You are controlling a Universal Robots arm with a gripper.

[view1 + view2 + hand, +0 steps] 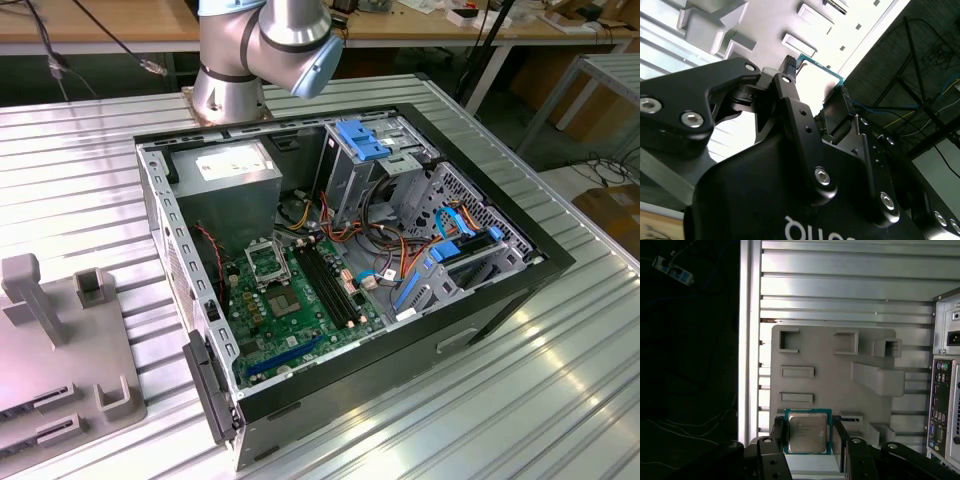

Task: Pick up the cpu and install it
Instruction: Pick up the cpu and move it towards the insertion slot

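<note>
The cpu (807,432), a small square chip with a pale metal top and a thin green rim, sits between my gripper's (808,434) two black fingers (776,436), which press on its opposite edges. It hangs high above the grey fixture tray (830,375). In the second wrist view the cpu (816,67) shows edge-on between the fingertips (788,67). In the exterior view the silvery-framed socket (265,262) lies on the green motherboard (300,310) inside the open computer case (500,285).
The grey fixture tray (60,370) with raised blocks lies on the ribbed metal table (520,400) at the exterior view's left. The arm's base (230,90) stands behind the case. Cables, drive bays and a power supply (235,175) crowd the case. Its rear panel (945,390) edges the first wrist view.
</note>
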